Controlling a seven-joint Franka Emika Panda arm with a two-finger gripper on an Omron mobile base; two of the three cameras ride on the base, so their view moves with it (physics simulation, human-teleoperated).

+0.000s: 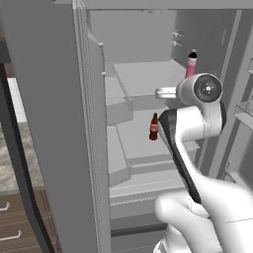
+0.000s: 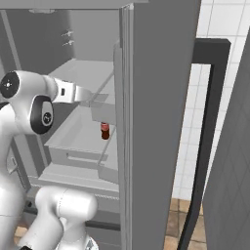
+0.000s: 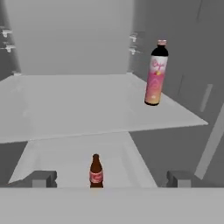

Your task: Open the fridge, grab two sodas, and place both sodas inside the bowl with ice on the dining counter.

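The fridge point(image 1: 49, 123) stands open, its grey door point(image 2: 156, 122) swung out beside my arm. One soda point(image 3: 96, 171), a small dark cola bottle with a red label, stands upright on the lower shelf point(image 3: 65, 157); it is the same soda point(image 1: 153, 127) in the left base view and the soda point(image 2: 105, 130) in the right base view. My gripper point(image 3: 111, 179) is open inside the fridge, above and in front of the soda, apart from it, with nothing between its fingertips point(image 3: 43, 178). The bowl and the dining counter are out of view.
A taller pink-labelled bottle point(image 3: 155, 74) with a dark neck stands at the right back of the upper shelf point(image 3: 87, 105); it is the pink bottle point(image 1: 190, 64) in the left base view. Left of the fridge lie a marbled counter point(image 1: 10, 158) and wooden drawers point(image 1: 15, 222).
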